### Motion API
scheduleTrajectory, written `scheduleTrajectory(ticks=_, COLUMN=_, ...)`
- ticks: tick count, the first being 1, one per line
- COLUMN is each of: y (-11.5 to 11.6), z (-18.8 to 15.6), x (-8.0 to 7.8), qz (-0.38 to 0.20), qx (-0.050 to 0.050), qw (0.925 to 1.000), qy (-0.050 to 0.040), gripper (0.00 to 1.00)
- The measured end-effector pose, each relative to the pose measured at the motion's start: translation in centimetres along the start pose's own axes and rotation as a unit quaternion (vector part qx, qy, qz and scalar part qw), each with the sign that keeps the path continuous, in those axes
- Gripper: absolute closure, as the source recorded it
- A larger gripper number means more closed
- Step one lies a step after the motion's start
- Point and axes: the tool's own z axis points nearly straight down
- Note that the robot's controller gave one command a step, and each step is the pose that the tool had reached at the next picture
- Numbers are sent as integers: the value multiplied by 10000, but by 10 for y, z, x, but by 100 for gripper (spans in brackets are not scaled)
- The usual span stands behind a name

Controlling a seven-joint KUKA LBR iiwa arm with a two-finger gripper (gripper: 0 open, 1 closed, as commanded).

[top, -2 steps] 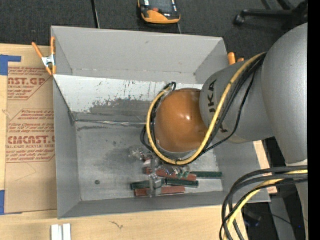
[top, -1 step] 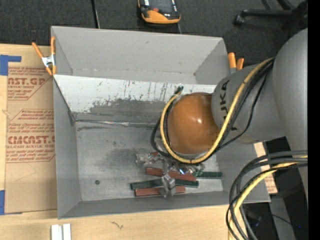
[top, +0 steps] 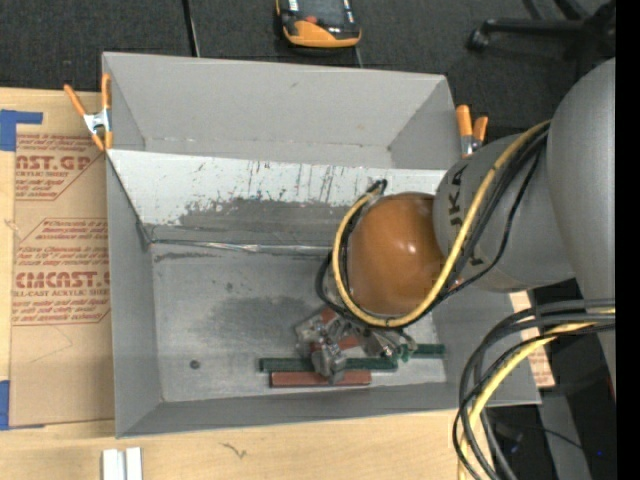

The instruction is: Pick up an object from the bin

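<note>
My gripper point(top: 326, 351) is low over the bin floor near the front wall, just below the arm's orange cover. Right under it lie a flat red-brown bar point(top: 298, 377) and a thin dark green strip point(top: 274, 365), both lying lengthwise along the front wall. The gripper's tip overlaps the middle of these two pieces. Another dark green strip end point(top: 428, 349) sticks out to the right of the gripper. The gripper body hides where these pieces meet.
The arm reaches in from the right and covers the bin's right half. The front wall is close in front of the bar and strips. Bare scuffed floor lies to the left of the gripper, with the sloped back wall beyond.
</note>
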Motion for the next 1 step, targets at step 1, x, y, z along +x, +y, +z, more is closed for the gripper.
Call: scheduleTrajectory(ticks=1, y=0, z=0, x=0, qz=0, qx=0, qw=10000, qy=0, gripper=100)
